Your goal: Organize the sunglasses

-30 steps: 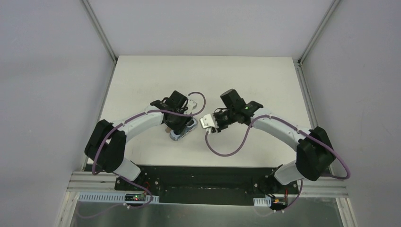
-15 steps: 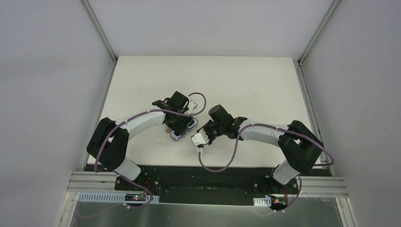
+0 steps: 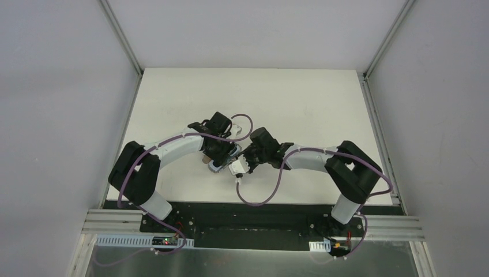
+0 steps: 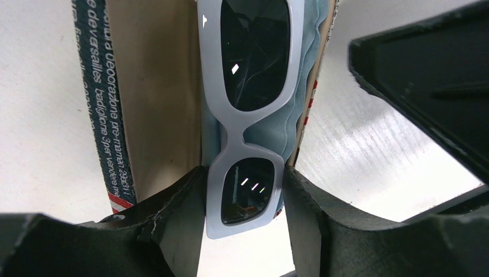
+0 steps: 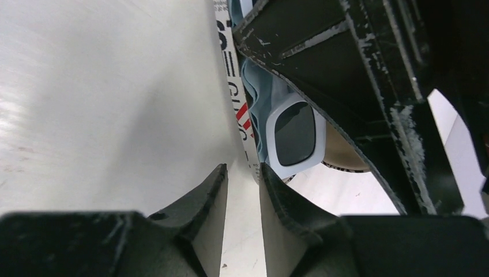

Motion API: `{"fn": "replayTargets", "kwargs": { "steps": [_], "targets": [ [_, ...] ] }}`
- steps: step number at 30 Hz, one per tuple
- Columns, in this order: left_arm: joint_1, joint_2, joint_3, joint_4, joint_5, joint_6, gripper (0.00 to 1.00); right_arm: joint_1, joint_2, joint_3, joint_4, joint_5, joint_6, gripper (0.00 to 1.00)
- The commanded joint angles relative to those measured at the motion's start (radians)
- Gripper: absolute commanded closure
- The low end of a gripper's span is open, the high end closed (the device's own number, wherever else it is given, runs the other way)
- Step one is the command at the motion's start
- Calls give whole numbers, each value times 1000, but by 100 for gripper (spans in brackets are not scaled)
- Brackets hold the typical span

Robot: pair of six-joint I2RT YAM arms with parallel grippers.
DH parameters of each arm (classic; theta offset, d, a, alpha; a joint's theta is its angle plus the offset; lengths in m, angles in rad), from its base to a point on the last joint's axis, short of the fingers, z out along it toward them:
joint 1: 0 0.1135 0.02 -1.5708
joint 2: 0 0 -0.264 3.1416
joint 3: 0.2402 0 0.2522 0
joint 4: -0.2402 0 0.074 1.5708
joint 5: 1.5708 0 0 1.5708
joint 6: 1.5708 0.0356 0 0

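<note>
Your left gripper [image 4: 243, 193] clamped the sunglasses [image 4: 254, 57] at the near lens, their length running straight ahead over the case [image 4: 155, 86]; your right gripper [image 5: 243, 190] stood nearly shut, hold unclear.

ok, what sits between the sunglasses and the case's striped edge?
The light blue cloth, bunched between the sunglasses and that edge of the case; clearest in the left wrist view.

White table [image 3: 300, 98], matte, evenly lit. Plain grey walls [image 3: 57, 115] on three sides. Metal corner posts [image 3: 122, 37] at back. Black plate [image 3: 254, 216] along near edge.
</note>
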Motion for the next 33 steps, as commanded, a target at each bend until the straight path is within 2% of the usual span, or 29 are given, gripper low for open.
{"fn": "replayTargets", "kwargs": {
  "steps": [1,13,22,33],
  "targets": [
    [-10,-10,22,-6,2,-2,49,1,48,76,25,32,-4,71],
    [-9,-11,26,-9,0,3,49,0,89,109,-10,36,-26,73],
    [-9,-10,40,-18,-10,11,49,0,108,106,-63,27,-78,85],
    [-9,-38,75,-37,-6,11,47,1,147,143,-80,47,-67,87]
  ]
}}
